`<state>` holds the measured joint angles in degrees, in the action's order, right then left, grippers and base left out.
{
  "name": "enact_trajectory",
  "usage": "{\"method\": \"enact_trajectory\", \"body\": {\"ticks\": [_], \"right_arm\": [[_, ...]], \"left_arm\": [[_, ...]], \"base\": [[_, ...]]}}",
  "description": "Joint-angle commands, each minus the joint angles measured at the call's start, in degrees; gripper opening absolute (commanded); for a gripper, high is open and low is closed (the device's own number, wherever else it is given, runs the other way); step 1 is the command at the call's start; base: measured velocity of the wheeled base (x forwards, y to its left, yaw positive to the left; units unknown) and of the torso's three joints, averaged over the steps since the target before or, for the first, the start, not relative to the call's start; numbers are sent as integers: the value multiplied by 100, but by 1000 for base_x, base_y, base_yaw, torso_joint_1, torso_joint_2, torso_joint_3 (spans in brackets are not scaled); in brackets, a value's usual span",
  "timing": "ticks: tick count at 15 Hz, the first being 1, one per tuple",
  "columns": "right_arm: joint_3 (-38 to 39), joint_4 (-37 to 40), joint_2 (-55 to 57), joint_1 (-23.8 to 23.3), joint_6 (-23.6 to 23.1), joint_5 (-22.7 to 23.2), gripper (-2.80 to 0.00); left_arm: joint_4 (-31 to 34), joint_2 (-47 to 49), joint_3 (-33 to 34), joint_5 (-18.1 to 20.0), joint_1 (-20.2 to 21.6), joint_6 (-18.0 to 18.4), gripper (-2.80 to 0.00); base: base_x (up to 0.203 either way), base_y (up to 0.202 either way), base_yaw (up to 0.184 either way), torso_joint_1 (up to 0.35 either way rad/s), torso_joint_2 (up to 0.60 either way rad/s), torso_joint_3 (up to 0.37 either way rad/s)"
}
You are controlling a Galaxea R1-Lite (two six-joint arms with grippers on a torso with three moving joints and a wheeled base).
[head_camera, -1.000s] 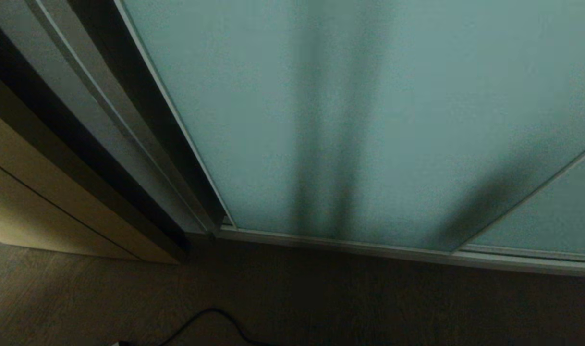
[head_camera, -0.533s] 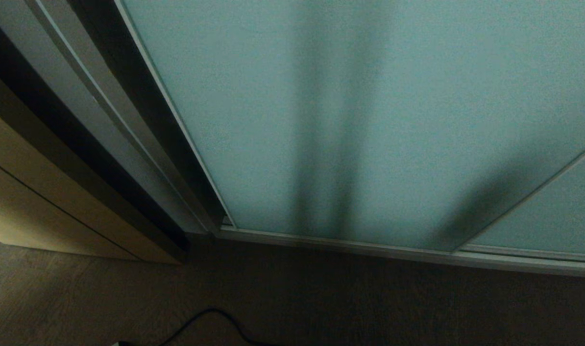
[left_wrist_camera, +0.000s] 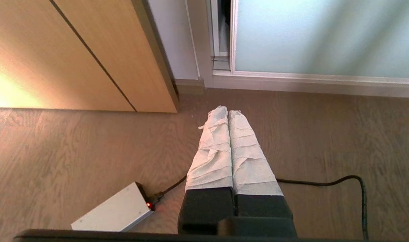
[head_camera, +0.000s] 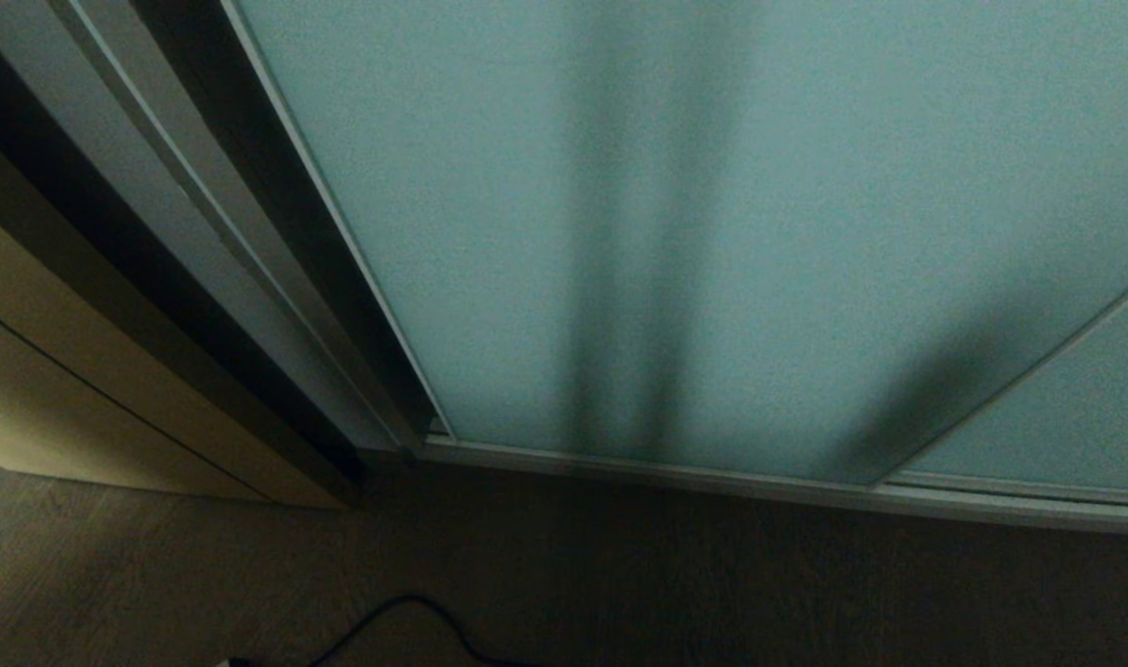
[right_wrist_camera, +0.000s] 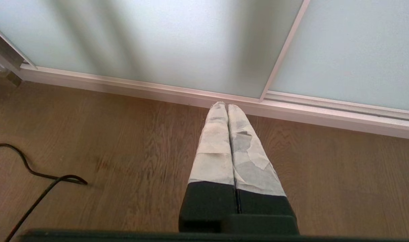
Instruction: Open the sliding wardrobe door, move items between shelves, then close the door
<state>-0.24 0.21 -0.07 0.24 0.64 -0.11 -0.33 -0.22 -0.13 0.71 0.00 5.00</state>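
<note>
Door: the sliding wardrobe door (head_camera: 712,232) stands open only a crack ahead of both claws, so you see no shelves or items yet.
Left claw: left claw (left_wrist_camera: 223,112) has its wrapped fingers pressed together on nothing, above the floor (left_wrist_camera: 73,144), door frame ahead and to one side.
Right claw: right claw (right_wrist_camera: 223,107) is likewise closed and empty, tips near the bottom rail (right_wrist_camera: 325,116).
Change: nothing in the head view has shifted over the last second.
Meaning: you have yet to start opening the door.
</note>
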Motion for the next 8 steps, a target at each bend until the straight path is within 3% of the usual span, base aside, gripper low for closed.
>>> {"method": "enact_trajectory", "body": {"ticks": [1,8], "right_arm": [[-2,-3,-1,2,-19,2,-280],[5,-3,-1,2,20,-7,-280]], "left_arm": [[24,17,13,0,0,-26,-280],[24,13,13,0,0,-26,-280]], "base": [[0,0,0,0,0,0],[0,0,0,0,0,0]]}}
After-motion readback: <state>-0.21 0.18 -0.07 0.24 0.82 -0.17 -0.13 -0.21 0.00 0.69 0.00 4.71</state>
